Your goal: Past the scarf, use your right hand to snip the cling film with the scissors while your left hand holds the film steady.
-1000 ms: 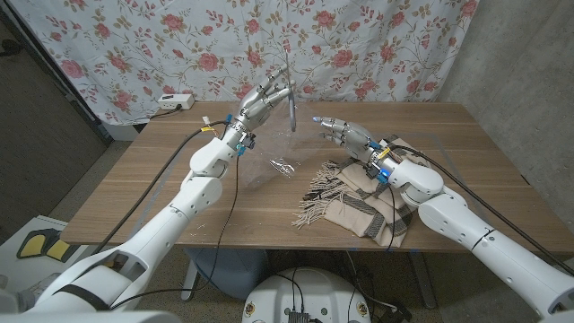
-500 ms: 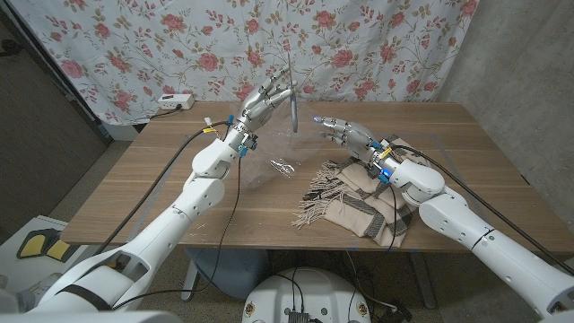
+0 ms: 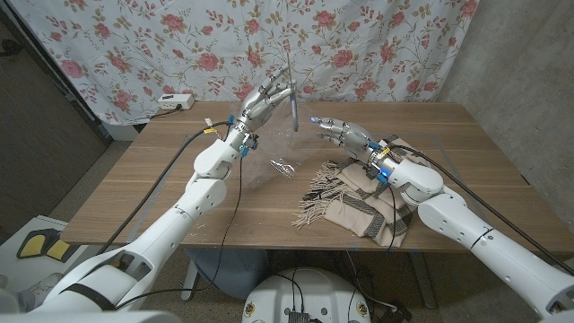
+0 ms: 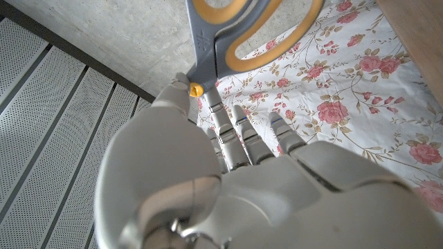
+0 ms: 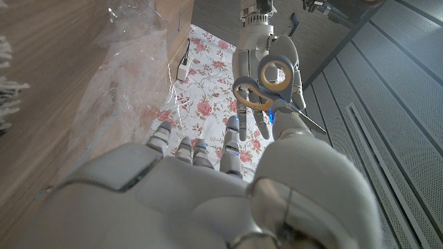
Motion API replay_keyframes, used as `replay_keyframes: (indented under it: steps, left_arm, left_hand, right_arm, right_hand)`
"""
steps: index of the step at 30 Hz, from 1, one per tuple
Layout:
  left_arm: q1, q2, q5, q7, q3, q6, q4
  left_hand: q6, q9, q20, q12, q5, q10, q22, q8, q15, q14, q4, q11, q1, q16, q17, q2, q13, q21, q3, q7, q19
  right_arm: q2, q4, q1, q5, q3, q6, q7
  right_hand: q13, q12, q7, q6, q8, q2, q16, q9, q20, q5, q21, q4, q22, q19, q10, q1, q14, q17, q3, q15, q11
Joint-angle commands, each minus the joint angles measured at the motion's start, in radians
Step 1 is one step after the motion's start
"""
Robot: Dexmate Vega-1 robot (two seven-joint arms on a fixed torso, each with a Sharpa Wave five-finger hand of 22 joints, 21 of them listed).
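Left hand (image 3: 262, 101) holds one scissors (image 3: 291, 99); one scarf (image 3: 359, 202) nearby

A white power strip (image 3: 174, 101) lies at the wooden table's (image 3: 161, 179) far left corner, before a floral curtain (image 3: 179, 40).

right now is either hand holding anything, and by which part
The left hand holds the grey and yellow scissors, its fingers gripping near the pivot. The right hand holds nothing.

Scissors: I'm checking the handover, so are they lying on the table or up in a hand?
Up in a hand: the left hand holds the scissors raised above the table.
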Motion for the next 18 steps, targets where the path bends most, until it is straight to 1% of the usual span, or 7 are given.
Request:
replay_keyframes:
  steps: [1, 12, 18]
  left_arm:
    - [-0.006, -0.006, -0.002, -0.01, 0.006, -0.006, 0.007]
    - [-0.007, -0.007, -0.001, -0.011, 0.01, -0.003, 0.011]
    - [-0.01, -0.007, 0.001, -0.015, 0.01, -0.007, 0.012]
  left_hand:
    - [-0.002, 0.003, 0.005, 0.004, 0.005, 0.062, 0.004, -0.001, -0.022, -0.015, 0.004, -0.07, 0.005, -0.004, 0.003, 0.009, 0.003, 0.001, 0.0, -0.003, -0.002]
    - [-0.002, 0.003, 0.005, 0.004, 0.005, 0.063, 0.004, -0.001, -0.021, -0.015, 0.006, -0.07, 0.004, -0.004, 0.004, 0.01, 0.004, 0.001, -0.001, -0.003, -0.002]
    - [-0.001, 0.003, 0.006, 0.003, 0.005, 0.062, 0.004, -0.001, -0.021, -0.016, 0.005, -0.07, 0.004, -0.005, 0.004, 0.009, 0.004, 0.001, -0.001, -0.005, -0.003]
  right_arm:
    - [0.016, 0.011, 0.013, -0.003, -0.011, 0.01, 0.01]
    - [0.028, 0.011, 0.029, -0.002, -0.02, 0.016, 0.027]
    - [0.03, 0.013, 0.037, 0.002, -0.03, 0.004, 0.04]
  right_hand:
    - [0.0, 0.001, -0.004, -0.009, -0.002, -0.001, 0.005, 0.003, -0.001, 0.007, 0.004, 0.0, 0.003, 0.001, -0.005, 0.014, -0.096, 0.002, 0.006, -0.006, -0.01]
    - [0.001, 0.001, -0.004, -0.004, 0.001, 0.0, 0.005, 0.007, 0.0, 0.006, 0.003, 0.001, 0.003, -0.001, -0.011, 0.022, -0.098, 0.002, 0.009, -0.006, -0.009]
    - [0.001, 0.0, -0.003, -0.017, -0.004, -0.002, 0.004, 0.009, 0.001, 0.006, 0.001, 0.003, 0.003, -0.007, -0.019, 0.025, -0.102, 0.002, 0.009, -0.003, -0.007]
